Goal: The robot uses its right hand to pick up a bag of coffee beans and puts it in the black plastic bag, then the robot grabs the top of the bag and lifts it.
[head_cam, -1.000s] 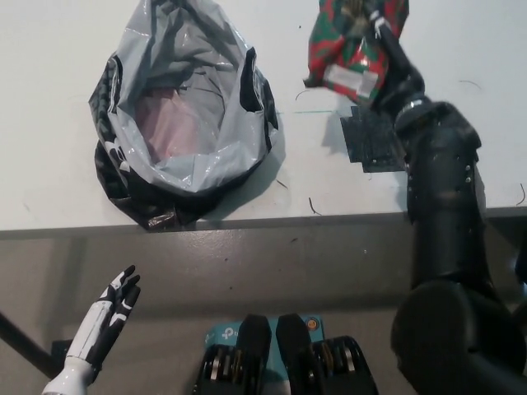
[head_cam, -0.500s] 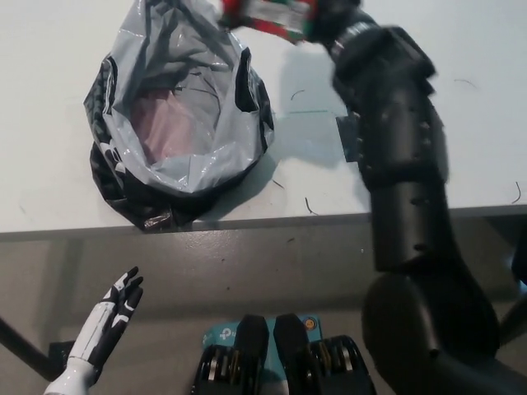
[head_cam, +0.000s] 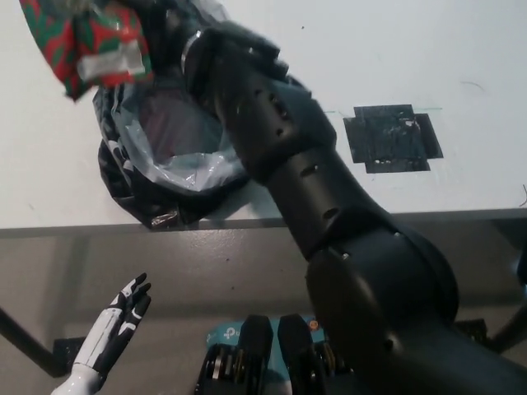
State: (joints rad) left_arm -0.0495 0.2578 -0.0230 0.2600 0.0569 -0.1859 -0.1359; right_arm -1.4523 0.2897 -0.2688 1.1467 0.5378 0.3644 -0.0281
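Observation:
The coffee bean bag [head_cam: 86, 41], red and green with a white label, hangs in the air at the top left, above the far-left rim of the plastic bag. My black right hand [head_cam: 174, 29] is shut on its right end. The right arm [head_cam: 280, 156] reaches diagonally across the table and covers the right half of the black plastic bag [head_cam: 152, 164]. That bag stands open near the table's front edge, its grey lining showing. My white left hand [head_cam: 115, 325] rests open at the lower left, below the table edge.
A square patch of black tape [head_cam: 391, 137] lies on the white table [head_cam: 461, 58] to the right of the arm. The table's front edge [head_cam: 66, 230] runs across the middle of the picture, with grey floor below it.
My right arm has swung left with the coffee bean bag, from the table's right side across the plastic bag's opening to its far-left rim. The left hand has stayed put.

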